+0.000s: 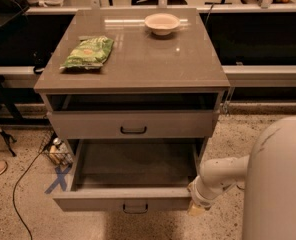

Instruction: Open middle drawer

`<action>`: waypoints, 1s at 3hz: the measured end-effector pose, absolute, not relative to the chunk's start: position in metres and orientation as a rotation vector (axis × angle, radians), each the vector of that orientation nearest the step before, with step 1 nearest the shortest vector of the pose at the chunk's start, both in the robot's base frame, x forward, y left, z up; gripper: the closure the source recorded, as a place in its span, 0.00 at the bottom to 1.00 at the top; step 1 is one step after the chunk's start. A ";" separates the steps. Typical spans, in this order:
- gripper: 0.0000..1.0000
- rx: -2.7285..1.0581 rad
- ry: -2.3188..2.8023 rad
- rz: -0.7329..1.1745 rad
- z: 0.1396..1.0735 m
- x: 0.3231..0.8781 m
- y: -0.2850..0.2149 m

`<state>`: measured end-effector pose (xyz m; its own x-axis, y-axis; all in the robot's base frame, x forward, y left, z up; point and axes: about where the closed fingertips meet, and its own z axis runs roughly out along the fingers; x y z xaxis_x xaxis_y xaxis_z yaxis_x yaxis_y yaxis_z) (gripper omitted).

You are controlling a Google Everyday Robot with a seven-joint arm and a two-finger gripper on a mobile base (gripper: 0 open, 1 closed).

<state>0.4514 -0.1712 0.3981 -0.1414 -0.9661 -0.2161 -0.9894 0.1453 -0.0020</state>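
Observation:
The middle drawer [123,199] stands pulled far out of the grey-beige cabinet [138,66], showing its plain grey inside. Its small black bar handle [135,207] sits at the centre of the flat front. My gripper [196,207] is at the end of the white arm [223,176], low on the right, right at the drawer's front right corner and away from the handle. The taller drawer [133,125] above, with its wider black handle [133,130], is pushed in. The lowest drawer is hidden under the open one.
A green snack bag [88,52] and a white bowl [162,23] lie on the cabinet top. My white base [280,184] fills the lower right. A blue tape cross [58,179], a cable [23,184] and small clutter [55,151] are on the floor at the left.

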 end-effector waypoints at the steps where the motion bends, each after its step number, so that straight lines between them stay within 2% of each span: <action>1: 0.73 -1.947 2.227 0.194 0.406 0.438 -0.174; 2: 0.96 -1.947 2.227 0.194 0.406 0.438 -0.174; 3: 0.00 -1.948 2.228 0.195 0.405 0.438 -0.174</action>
